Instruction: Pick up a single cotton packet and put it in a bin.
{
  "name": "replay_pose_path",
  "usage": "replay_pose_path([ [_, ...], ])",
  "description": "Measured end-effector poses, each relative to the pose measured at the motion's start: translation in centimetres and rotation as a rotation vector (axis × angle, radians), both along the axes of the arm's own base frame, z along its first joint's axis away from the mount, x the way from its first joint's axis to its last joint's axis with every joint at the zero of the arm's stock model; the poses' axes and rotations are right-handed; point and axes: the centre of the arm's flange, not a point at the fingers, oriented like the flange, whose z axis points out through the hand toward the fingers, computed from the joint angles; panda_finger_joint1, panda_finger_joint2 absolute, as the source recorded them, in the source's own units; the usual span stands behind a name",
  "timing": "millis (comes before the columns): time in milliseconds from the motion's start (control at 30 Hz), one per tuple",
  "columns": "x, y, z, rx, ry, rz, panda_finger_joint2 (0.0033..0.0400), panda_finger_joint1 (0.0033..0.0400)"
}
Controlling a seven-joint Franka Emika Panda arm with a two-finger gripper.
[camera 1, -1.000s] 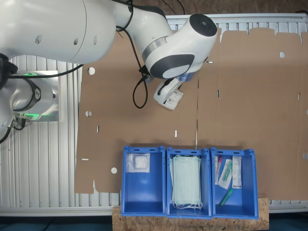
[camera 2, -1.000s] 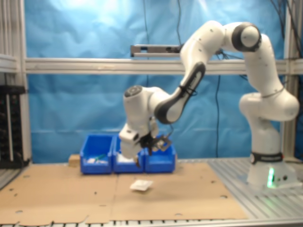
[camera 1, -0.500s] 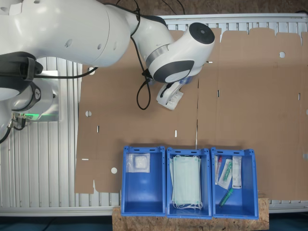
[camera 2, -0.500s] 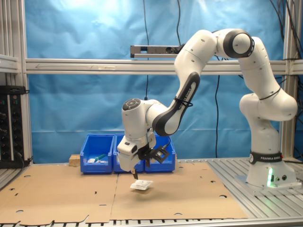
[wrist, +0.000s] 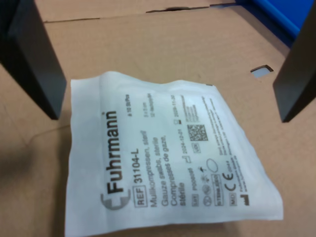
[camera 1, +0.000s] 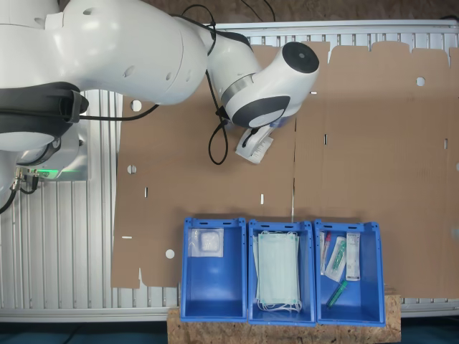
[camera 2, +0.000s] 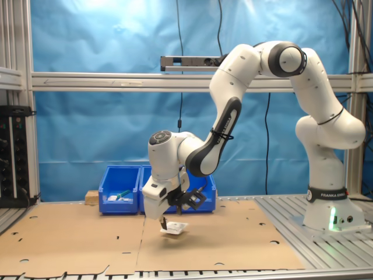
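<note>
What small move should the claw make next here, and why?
Probably lower a little further, then close. The open claw hangs just above the flat white cotton packet with black print, its dark fingers apart on either side, and the packet lies untouched on the brown cardboard sheet.

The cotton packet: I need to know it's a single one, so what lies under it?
The cotton packet lies on brown cardboard, between the open gripper's fingers. Whatever might sit directly beneath it is covered.

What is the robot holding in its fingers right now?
Nothing. The gripper is open, its fingers either side of the cotton packet, which lies on the cardboard.
</note>
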Motion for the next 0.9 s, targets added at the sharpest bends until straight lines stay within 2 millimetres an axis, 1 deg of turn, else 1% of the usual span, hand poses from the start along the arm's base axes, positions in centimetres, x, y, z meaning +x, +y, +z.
replay_pose_path([
  [900, 0.24, -0.83, -0.29, 0.018, -0.021, -0.009, 0.0400, 0.0400],
])
